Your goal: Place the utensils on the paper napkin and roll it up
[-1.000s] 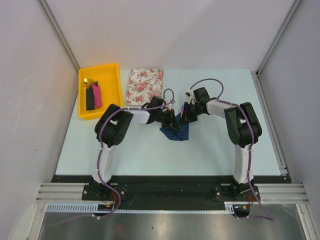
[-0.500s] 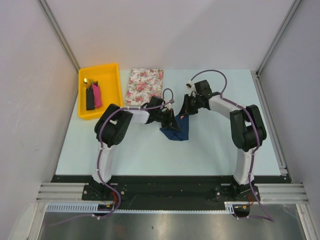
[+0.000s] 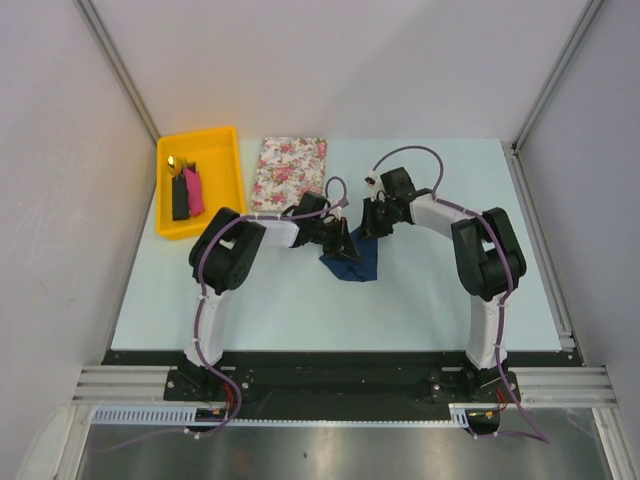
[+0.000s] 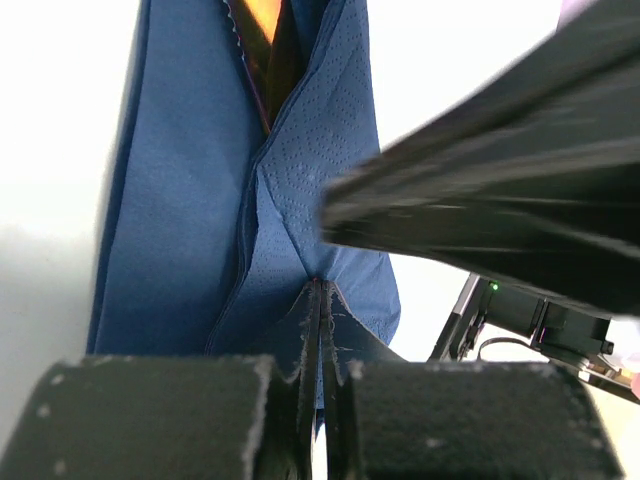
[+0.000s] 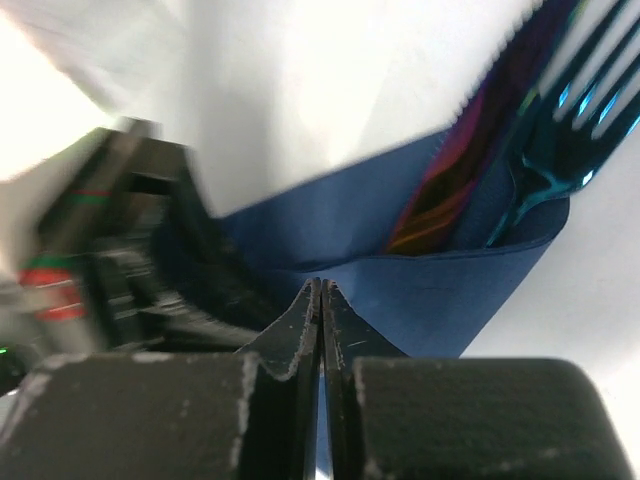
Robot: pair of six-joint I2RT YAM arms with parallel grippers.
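Far to the left of the napkin stands the yellow plastic tray [image 3: 222, 190], with a black block [image 3: 181, 197] and a pink block [image 3: 194, 192] in it; they are not part of your job. The pink-and-white floral mat [image 3: 288, 172] lies just left of the napkin, at its far side, and is not in use.

The thin dark navy blue paper napkin [image 3: 358, 265] rests half folded on the pale blue table [image 3: 430, 290], between the two arms. Your left gripper [image 3: 343, 243] sits at the napkin's left edge. In the left wrist view its jaws are pressed together on a raised crease of the paper, I judge to pin that flap over the contents.

Both utensils are already inside the fold: the fork [image 5: 565, 90] with shiny blue tines and the serrated knife [image 5: 440, 190] with rainbow sheen stick out of the open end.

Your right gripper [image 3: 372, 225] is at the napkin's far right corner. Its jaws are clenched too, with the tips at the folded edge, but I cannot tell whether paper is between them.

The placing looks done and the rolling is only begun, because the bundle is loose. Thin paper tears easily, so pull gently.
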